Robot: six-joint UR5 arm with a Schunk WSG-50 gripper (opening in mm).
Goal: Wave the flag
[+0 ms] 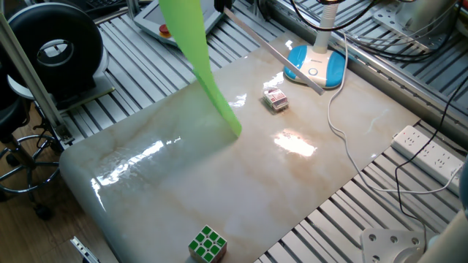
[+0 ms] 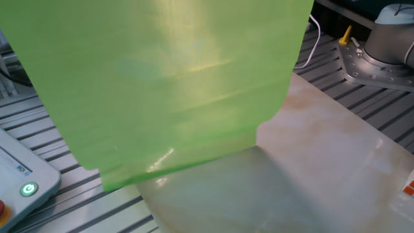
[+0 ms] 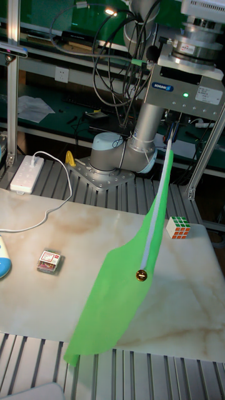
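Observation:
The flag (image 3: pixel 115 300) is a big bright green sheet on a thin white stick (image 3: pixel 156 206), held slanting over the marble table (image 3: pixel 187 312). The stick ends in a small gold knob (image 3: pixel 142 275). In the tall fixed view my gripper (image 3: pixel 172 132) hangs at the upper right, shut on the stick's top end. In one fixed view the flag (image 1: pixel 199 62) shows as a narrow slanted strip with the stick (image 1: pixel 272 51) beside it, and the gripper is out of frame. In the other fixed view the flag (image 2: pixel 168 90) fills most of the picture.
A puzzle cube (image 1: pixel 208 242) sits at the table edge, also seen as the puzzle cube (image 3: pixel 179 227). A small red-and-white box (image 1: pixel 275 99), a blue-white lamp base (image 1: pixel 314 66), a power strip (image 1: pixel 428 150) and the robot base (image 3: pixel 119 159) surround the work area.

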